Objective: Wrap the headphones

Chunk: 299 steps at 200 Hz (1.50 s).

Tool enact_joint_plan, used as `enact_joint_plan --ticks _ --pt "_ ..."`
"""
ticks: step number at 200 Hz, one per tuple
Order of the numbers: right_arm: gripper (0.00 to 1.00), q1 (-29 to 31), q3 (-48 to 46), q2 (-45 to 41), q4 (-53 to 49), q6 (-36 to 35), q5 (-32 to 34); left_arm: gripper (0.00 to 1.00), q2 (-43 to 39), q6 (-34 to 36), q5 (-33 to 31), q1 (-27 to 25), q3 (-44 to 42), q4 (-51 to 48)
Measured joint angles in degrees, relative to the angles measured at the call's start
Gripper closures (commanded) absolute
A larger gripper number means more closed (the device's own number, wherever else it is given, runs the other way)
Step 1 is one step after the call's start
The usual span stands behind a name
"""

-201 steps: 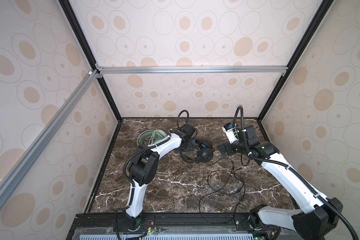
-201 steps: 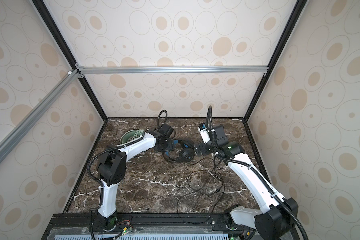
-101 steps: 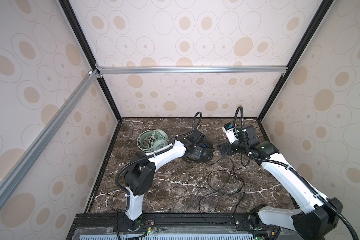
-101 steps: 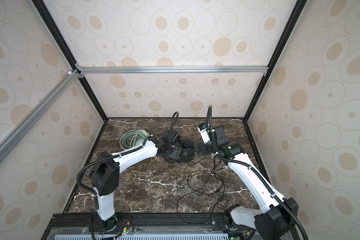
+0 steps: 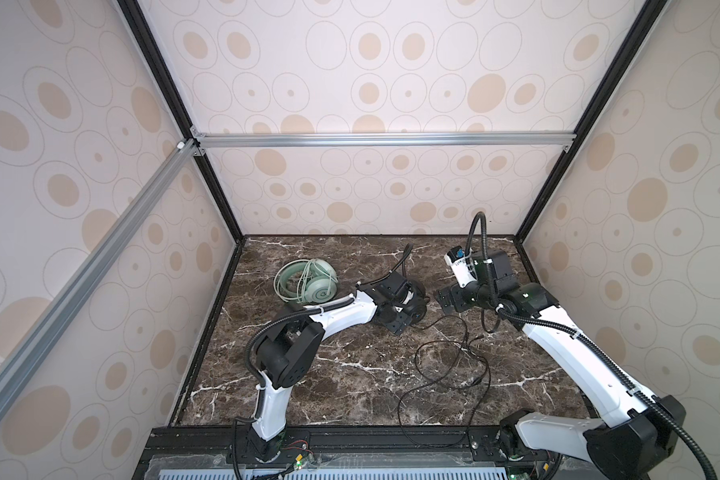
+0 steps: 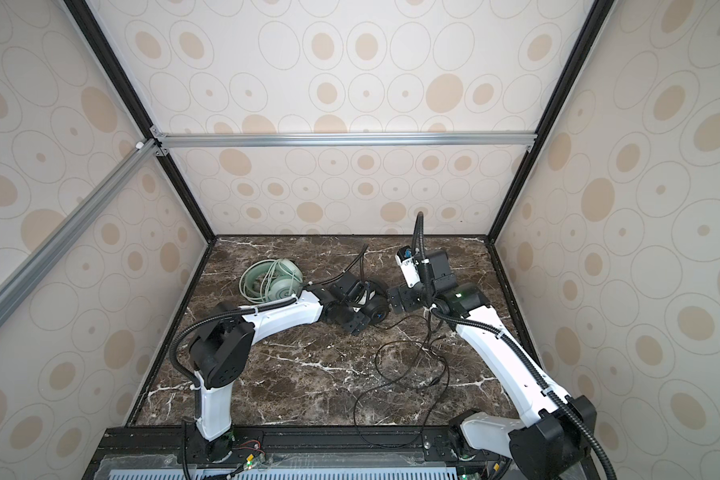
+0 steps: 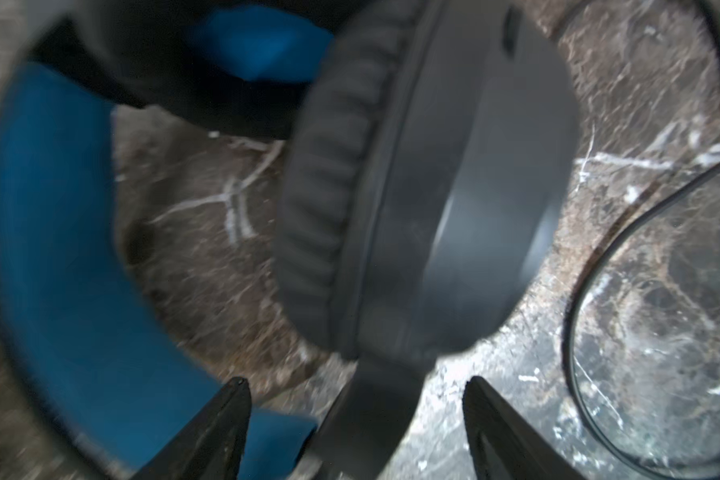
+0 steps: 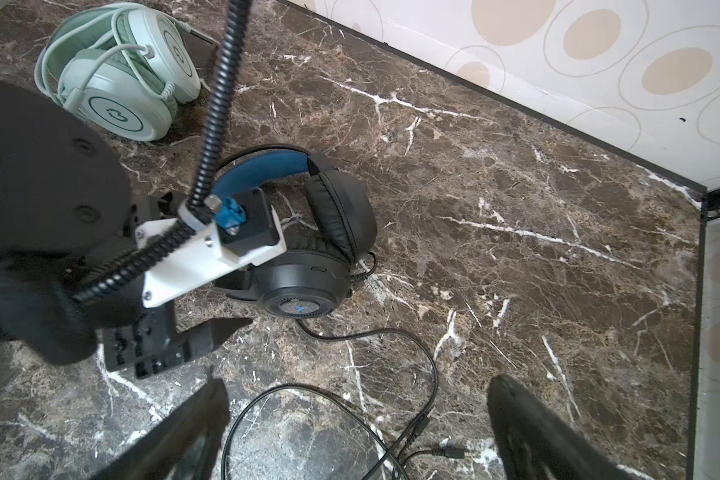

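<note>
Our left tool [image 7: 354, 386] straddles the yoke of the black headset [image 8: 308, 266] unclenched and our right tool [image 8: 358, 386] gapes empty, so squeezing off-centre could skid it and snarl its cable [image 8: 391, 332].

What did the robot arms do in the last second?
The left hand shifted right and toward the front over the black headset. Its jaws stand open on either side of the headset's frame, not gripping yet. The right hand, open, the mint headset and the loose black cable stayed put.
</note>
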Motion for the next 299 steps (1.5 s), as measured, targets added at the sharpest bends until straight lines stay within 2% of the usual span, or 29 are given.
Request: enact_joint_plan --ticks 29,47,75,116,148,176,202,228,262,299 --pt "0.0 0.0 -0.1 -0.3 -0.2 0.3 0.0 0.47 0.8 1.2 2.9 0.0 0.0 1.0" --pt "0.0 0.0 -0.1 -0.3 -0.4 0.7 0.0 0.65 0.9 1.9 4.1 0.0 0.0 1.9" --pt "0.0 -0.1 -0.1 -0.3 -1.3 0.9 0.0 0.73 0.9 2.1 5.4 0.0 0.0 2.8" --pt "0.0 -0.6 0.5 -0.4 -1.8 1.4 0.1 1.0 0.9 1.6 7.9 -0.1 0.4 3.8" --pt "0.0 -1.4 0.0 -3.3 -0.4 1.4 -1.2 1.0 2.2 -1.0 11.3 0.8 7.1 1.4" --pt "0.0 -1.7 -3.5 -10.5 2.8 1.3 -3.7 1.0 2.3 -8.5 18.5 2.7 14.8 1.6" --pt "0.0 -2.1 -4.6 -13.0 4.6 3.5 -4.6 1.0 2.6 -16.9 23.7 5.0 22.3 1.8" --pt "0.0 -2.3 -12.2 -17.4 9.4 7.5 -7.3 1.0 5.4 -27.6 27.2 6.5 32.6 1.6" --pt "0.0 -2.3 -22.1 -22.0 19.1 12.9 -14.0 1.0 11.0 -39.4 30.6 7.2 46.1 1.9" --pt "0.0 -2.3 -31.6 -24.5 33.5 15.2 -19.2 1.0 11.5 -47.3 35.5 7.0 48.2 3.1"
